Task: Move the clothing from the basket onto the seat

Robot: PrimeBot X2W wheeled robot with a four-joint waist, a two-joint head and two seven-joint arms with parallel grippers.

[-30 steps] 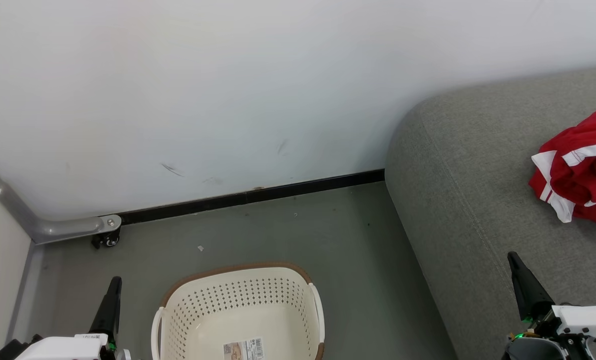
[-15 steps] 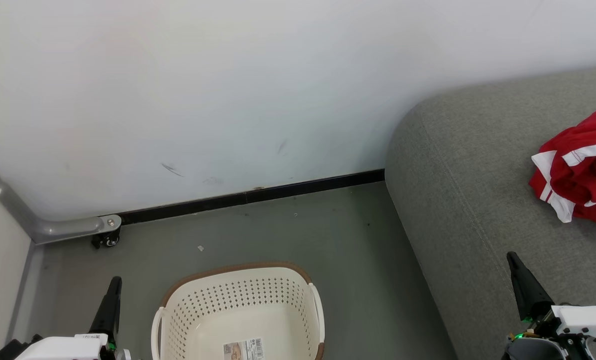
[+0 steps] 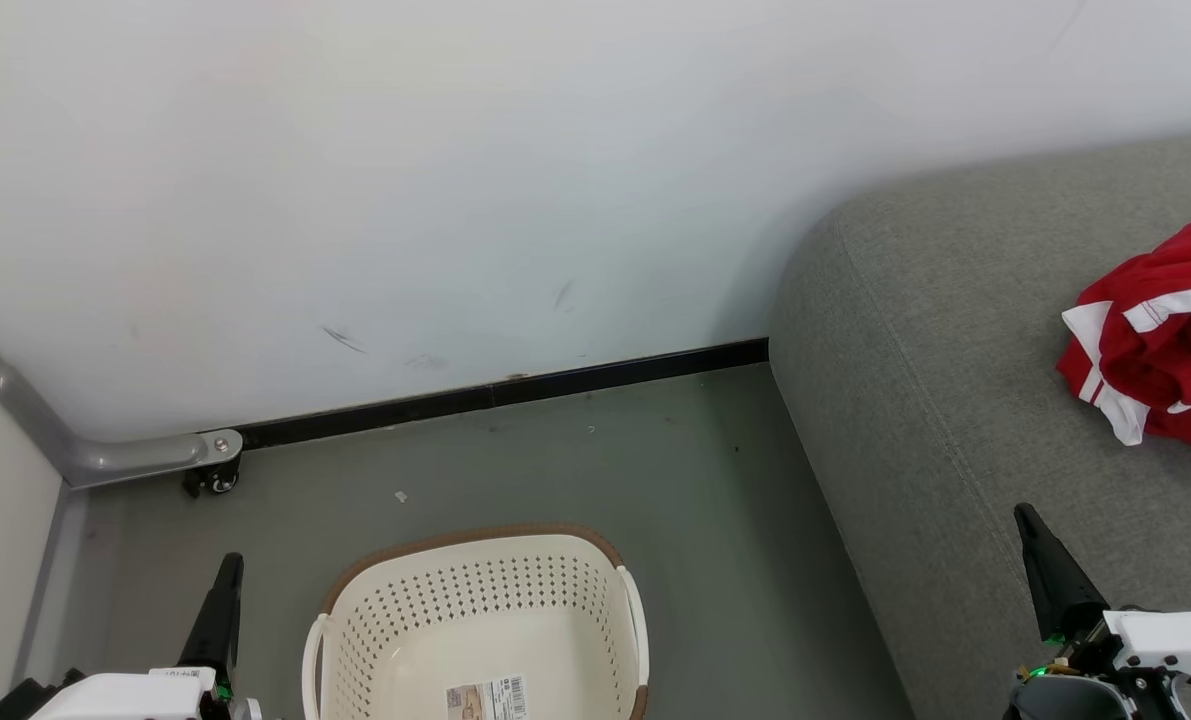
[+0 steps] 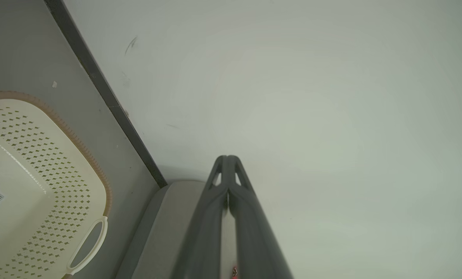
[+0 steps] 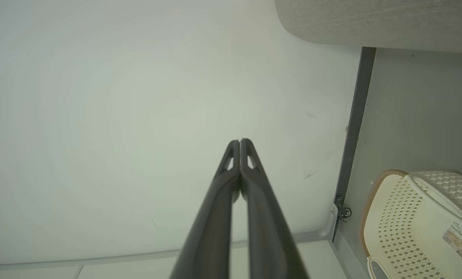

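The cream perforated plastic basket point(image 3: 475, 590) looked empty; red white-striped clothing point(image 3: 1160, 340) lay on the grey fabric seat point(image 3: 955, 350); left gripper point(image 3: 232, 562) and right gripper point(image 3: 1023, 512), both pinched together empty, need only have checked its unseen near end.

Sticker point(image 3: 488, 697) on the floor of the basket point(image 3: 475, 600): white label with a black barcode at its right end and a brownish picture at its left; the print is too small to read.
Same sticker, left wrist view: barcode bars and small print, not legible.
Same sticker, right wrist view: lines of small print, not legible.
Small label point(image 3: 180, 675) on the white housing point(image 3: 115, 697) at the head view's lower left: dark characters, too small to make out.
Readable words or numbers: none.
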